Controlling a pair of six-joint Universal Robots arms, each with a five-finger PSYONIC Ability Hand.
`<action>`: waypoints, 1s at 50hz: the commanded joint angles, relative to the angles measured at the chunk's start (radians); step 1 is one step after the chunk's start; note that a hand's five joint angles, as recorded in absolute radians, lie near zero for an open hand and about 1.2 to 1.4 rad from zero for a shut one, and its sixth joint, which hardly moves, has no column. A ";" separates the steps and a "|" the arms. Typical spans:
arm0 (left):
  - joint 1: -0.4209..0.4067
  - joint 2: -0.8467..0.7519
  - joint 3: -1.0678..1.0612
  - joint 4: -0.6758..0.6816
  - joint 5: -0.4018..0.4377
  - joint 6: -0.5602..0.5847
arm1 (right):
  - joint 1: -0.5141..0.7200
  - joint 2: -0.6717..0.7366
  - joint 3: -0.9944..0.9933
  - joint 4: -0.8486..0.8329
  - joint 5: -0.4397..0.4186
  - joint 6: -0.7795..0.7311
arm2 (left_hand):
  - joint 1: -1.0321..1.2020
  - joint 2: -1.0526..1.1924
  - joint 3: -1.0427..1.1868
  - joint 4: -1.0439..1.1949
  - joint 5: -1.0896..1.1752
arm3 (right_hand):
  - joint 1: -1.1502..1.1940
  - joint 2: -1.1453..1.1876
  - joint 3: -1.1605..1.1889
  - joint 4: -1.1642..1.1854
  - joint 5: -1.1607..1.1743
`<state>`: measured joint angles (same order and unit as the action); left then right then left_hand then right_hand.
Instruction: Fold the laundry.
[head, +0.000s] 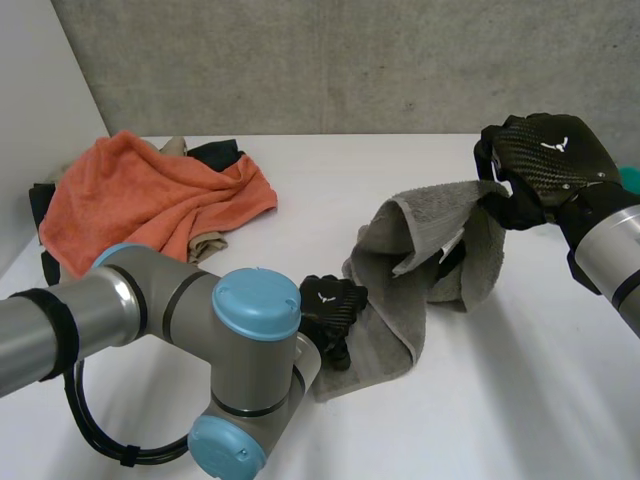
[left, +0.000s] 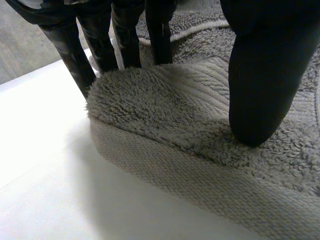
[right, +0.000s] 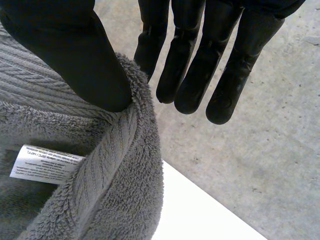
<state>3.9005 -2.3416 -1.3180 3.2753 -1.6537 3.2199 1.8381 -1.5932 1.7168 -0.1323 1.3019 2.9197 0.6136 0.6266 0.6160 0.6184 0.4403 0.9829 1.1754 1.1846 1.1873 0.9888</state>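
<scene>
Towel (head: 400, 240) spreading in hand: we find right hand (head: 545, 160) pinching its raised edge, left hand (head: 335, 300) pinching the low end; next, we judge, pull taut.

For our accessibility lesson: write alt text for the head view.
The right hand holds one end of a grey towel raised above the white table; the left hand pinches its other end low. An orange cloth lies heaped at far left.

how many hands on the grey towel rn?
2. The left hand pinches the grey towel at its near end, low on the table. The right hand pinches the raised far edge between thumb and fingers.
</scene>
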 joint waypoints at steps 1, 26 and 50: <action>0.005 0.004 0.000 0.018 -0.006 0.000 | -0.006 0.004 0.001 0.000 -0.003 0.000 | 0.603 0.590 0.601 0.598 0.602 | 0.413 0.221 0.212 0.209 0.233; 0.250 0.515 -0.199 0.008 0.017 0.001 | -0.330 0.068 -0.206 0.350 -0.197 -0.368 | 0.783 0.770 0.780 0.778 0.781 | 0.413 0.221 0.212 0.209 0.233; 0.369 0.215 0.563 0.118 0.038 0.052 | -0.146 0.371 -0.582 -0.360 0.033 -0.393 | 0.783 0.770 0.780 0.778 0.781 | 0.413 0.221 0.212 0.209 0.233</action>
<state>4.2338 -2.1053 -1.0578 3.2939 -1.5328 3.2673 1.6707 -1.2151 1.2692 -0.0867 1.2626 2.4206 1.1220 1.1949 1.1772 1.1981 0.9838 0.9829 1.1754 1.1846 1.1878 0.9886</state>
